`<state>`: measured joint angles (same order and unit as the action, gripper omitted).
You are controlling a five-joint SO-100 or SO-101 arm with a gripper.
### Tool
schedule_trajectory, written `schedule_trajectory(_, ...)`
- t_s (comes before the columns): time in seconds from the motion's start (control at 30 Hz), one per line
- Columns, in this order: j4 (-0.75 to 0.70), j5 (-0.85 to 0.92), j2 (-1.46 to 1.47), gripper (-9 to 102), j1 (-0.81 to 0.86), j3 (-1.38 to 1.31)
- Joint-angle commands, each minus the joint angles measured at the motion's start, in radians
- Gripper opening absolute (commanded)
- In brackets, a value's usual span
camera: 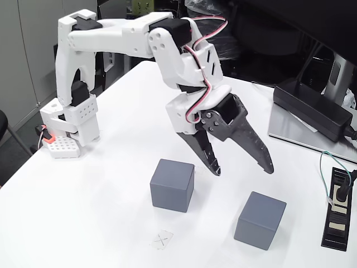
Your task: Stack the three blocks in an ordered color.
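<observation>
— Two slate-grey blocks sit on the white desk [100, 184] in the fixed view. How do they lie?

— Take the small X mark [162, 240] as the landmark. The nearer block [172, 185] stands just above and slightly right of it; the other block [260, 220] is further right of the mark, apart from the first.

— And the hand [244, 167]?

— Released — its dark fingers are spread wide, gripping nothing, hanging above and right of the mark, over the gap between the two blocks. A black power adapter [312, 109] lies far up-right of the mark.
</observation>
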<state>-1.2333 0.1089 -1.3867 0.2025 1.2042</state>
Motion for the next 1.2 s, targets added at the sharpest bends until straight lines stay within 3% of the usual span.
schedule_trajectory(0.0,-0.058,0.012,0.071,36,0.003,-0.19)
schedule_trajectory(0.47,-0.176,0.017,0.476,36,0.003,-0.615)
schedule_trajectory(1.17,-0.164,0.02,0.612,36,-0.005,-0.681)
